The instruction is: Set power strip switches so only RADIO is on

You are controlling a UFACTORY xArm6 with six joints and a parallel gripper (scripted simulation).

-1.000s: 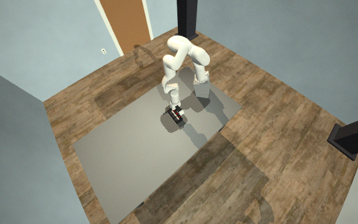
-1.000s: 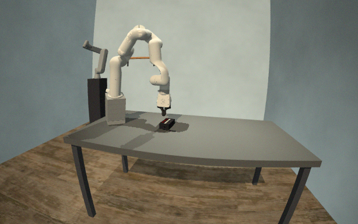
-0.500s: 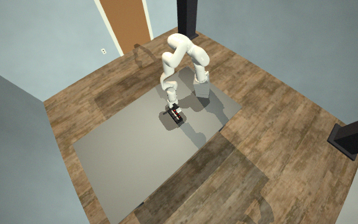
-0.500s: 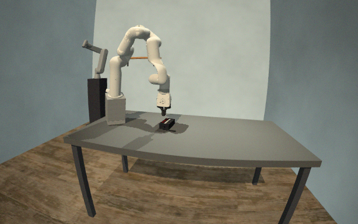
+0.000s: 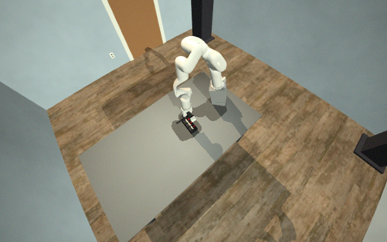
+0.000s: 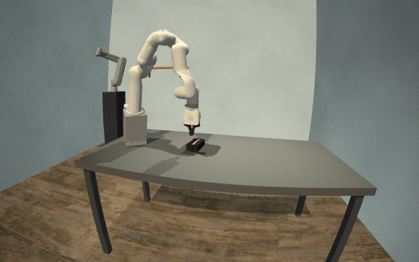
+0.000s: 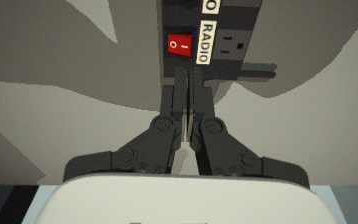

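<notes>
Looking down from our wrist, we see our claw [image 7: 188,75] squeezed all the way shut, with nothing between its fingers. We keep it shut so the two fingers make one thin poker, good for pushing a small switch.

The strip [image 6: 195,144] lies flat on the table [image 6: 267,164], right side up, near the arm's base [image 6: 135,131]. It is placed there so we can reach it from above. From the side, the claw hangs just above the strip's far end and is not touching it.

The claw tips sit at the end of the strip, just below the red switch [image 7: 180,44]. Next to that switch is a white tag [image 7: 208,42] that says RADIO, and next to the tag is a socket [image 7: 229,46]. So this red switch is the radio's. We cannot tell from here if it is on or off, because the little marks on it do not show us which side is pressed down.

More switches sit further along the strip, past the radio one, but the wrist view cuts them off. We think the next job is to check those, since only the radio may stay on. Pushing softly matters, so the strip does not slide or tip.
</notes>
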